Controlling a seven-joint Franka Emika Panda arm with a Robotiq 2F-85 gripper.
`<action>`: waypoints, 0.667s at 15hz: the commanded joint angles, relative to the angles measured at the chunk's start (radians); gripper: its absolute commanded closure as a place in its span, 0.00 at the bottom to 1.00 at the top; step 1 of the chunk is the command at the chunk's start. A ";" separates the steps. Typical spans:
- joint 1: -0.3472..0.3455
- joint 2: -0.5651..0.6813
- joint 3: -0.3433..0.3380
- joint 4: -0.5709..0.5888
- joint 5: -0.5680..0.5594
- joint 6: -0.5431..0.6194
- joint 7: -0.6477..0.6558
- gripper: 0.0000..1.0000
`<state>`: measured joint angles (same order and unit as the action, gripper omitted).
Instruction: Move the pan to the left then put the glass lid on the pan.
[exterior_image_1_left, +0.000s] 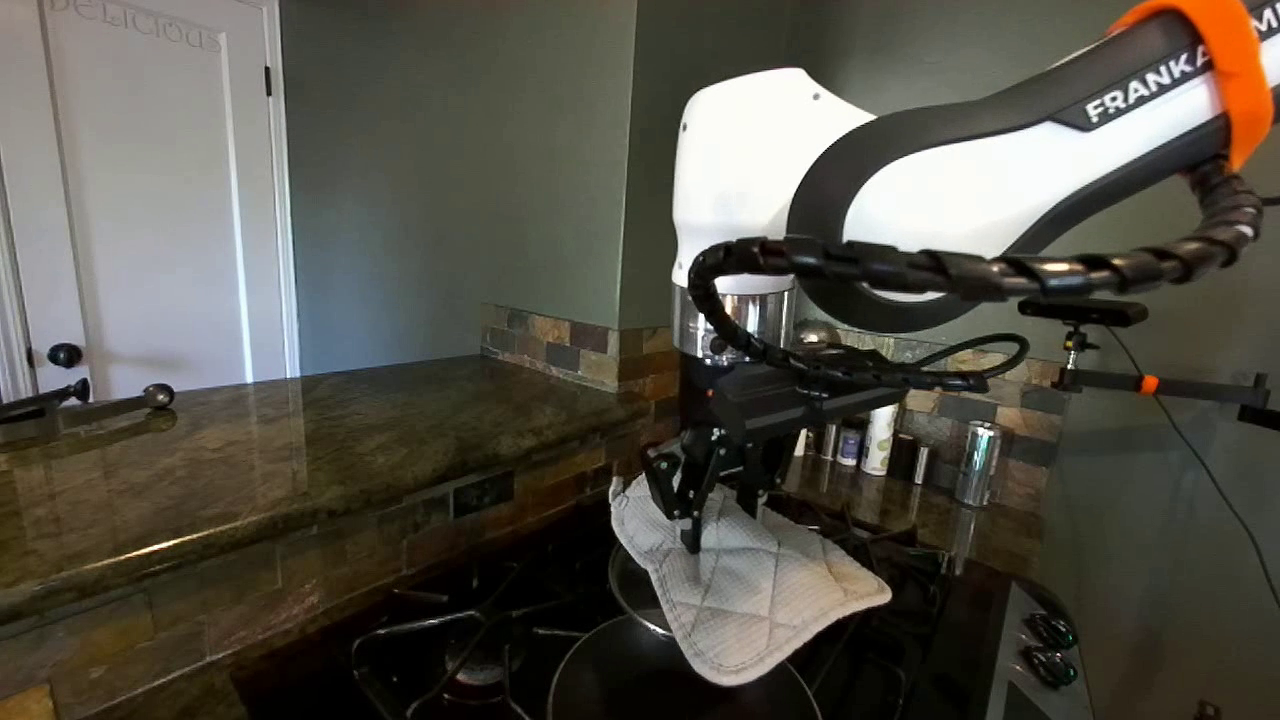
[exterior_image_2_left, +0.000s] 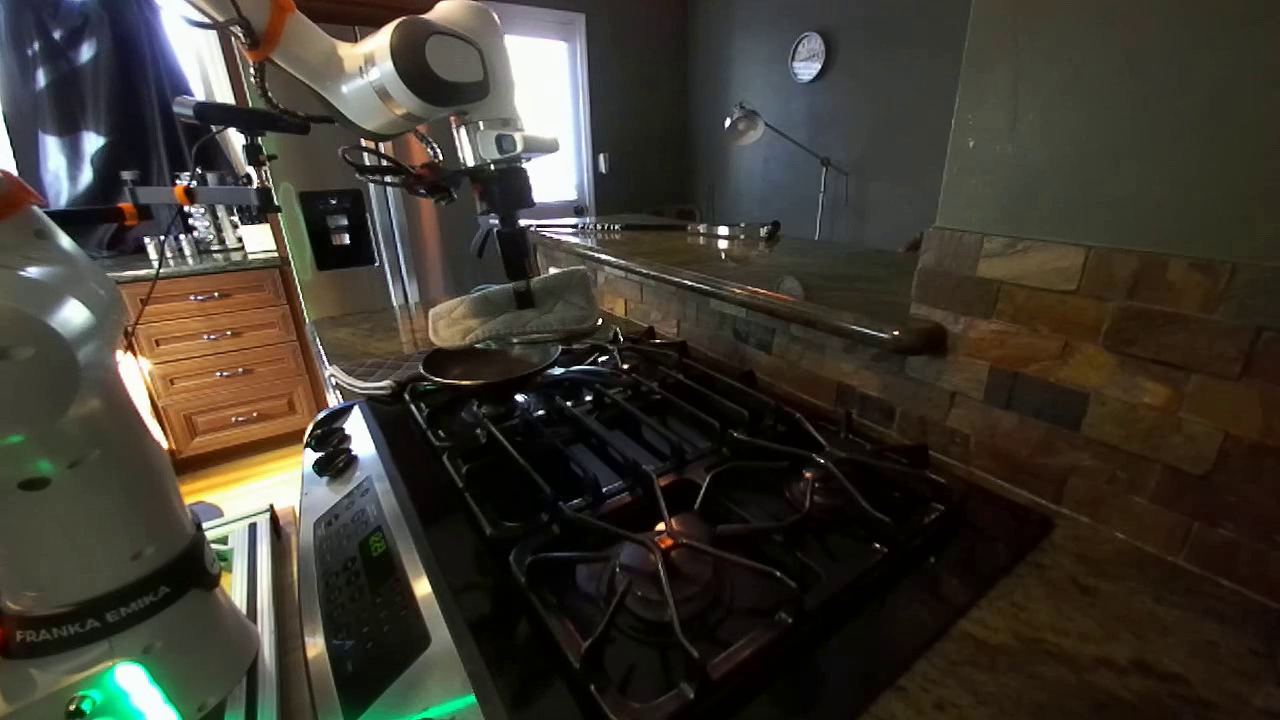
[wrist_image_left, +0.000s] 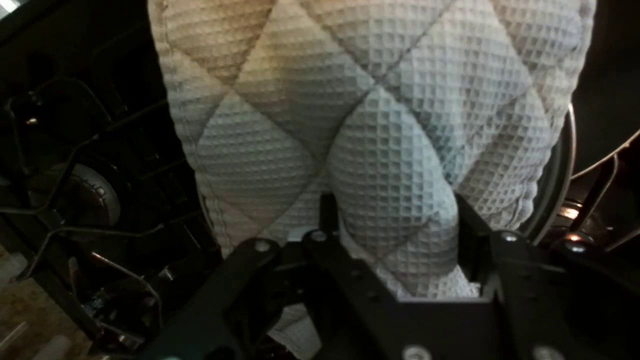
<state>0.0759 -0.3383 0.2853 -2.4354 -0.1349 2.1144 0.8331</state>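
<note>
The stove (exterior_image_2_left: 600, 520) spreads out beneath your gripper (wrist_image_left: 397, 215), and the arm (exterior_image_1_left: 940, 190) reaches in above it. You have the dark pan (exterior_image_1_left: 650, 680) on the stove below the gripper, partly covered from sight in an exterior view. A round rim, apparently the glass lid's (exterior_image_1_left: 632, 588), shows just under the gripper and overlaps the pan in that view; you cannot tell whether the two touch. Over the lid, a quilted cloth (exterior_image_1_left: 770, 590) drapes outward around the gripper. Your gripper stands about half open, pinching a raised fold of this cloth; what the fold covers is hidden. A steel canister (exterior_image_1_left: 978, 462) stands well apart, behind the gripper.
</note>
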 joint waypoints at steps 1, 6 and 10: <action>0.027 -0.027 0.014 -0.014 0.031 -0.037 0.068 0.70; 0.051 -0.036 0.031 -0.037 0.043 0.010 0.150 0.70; 0.067 -0.044 0.041 -0.047 0.040 0.021 0.186 0.70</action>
<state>0.1273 -0.3388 0.3191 -2.4485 -0.1066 2.1073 0.9788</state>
